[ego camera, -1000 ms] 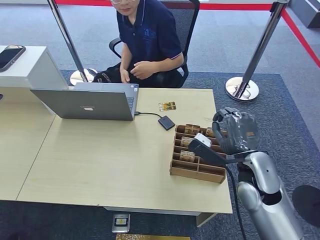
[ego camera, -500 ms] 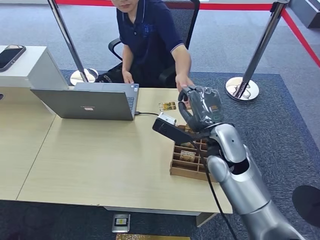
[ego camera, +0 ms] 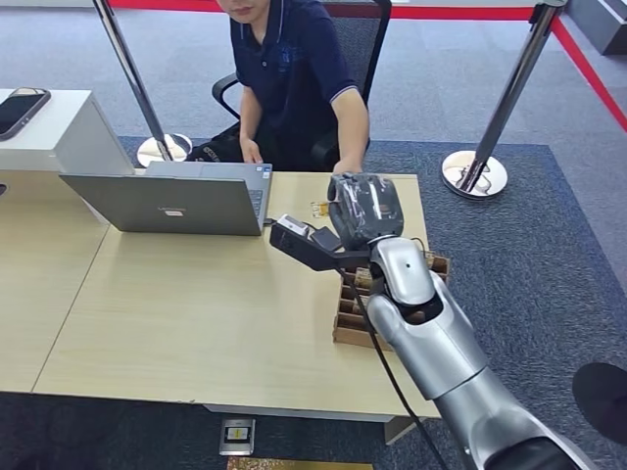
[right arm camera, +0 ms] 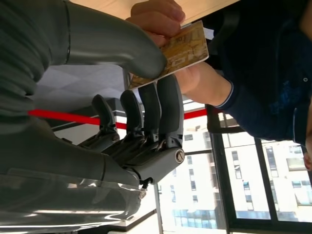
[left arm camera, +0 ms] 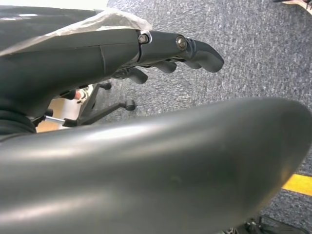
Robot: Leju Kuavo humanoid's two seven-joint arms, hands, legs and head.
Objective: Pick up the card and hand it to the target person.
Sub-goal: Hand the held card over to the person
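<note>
In the right wrist view my right hand [right arm camera: 147, 97] pinches a yellowish printed card [right arm camera: 185, 48] between the thumb and the dark fingers. A person's hand [right arm camera: 197, 80] grips the same card from the other side. In the head view my right hand [ego camera: 365, 209] is raised over the table's far edge, and the person's forearm [ego camera: 354, 127] reaches down to it; the hand hides the card there. The person [ego camera: 296, 69] sits behind the table in a dark blue shirt. My left hand [left arm camera: 173, 51] hangs above grey carpet, fingers extended, holding nothing.
A wooden compartment tray [ego camera: 354, 331] with several cards lies under my right forearm. Another card [ego camera: 319, 209] and a small black device [ego camera: 325, 239] lie near the hand. An open laptop [ego camera: 177, 201] stands at the left. Barrier posts [ego camera: 510, 93] stand beyond the table.
My right arm has swung from above the tray to the far edge, toward the person. The person's hand has reached out and taken hold of the card.
</note>
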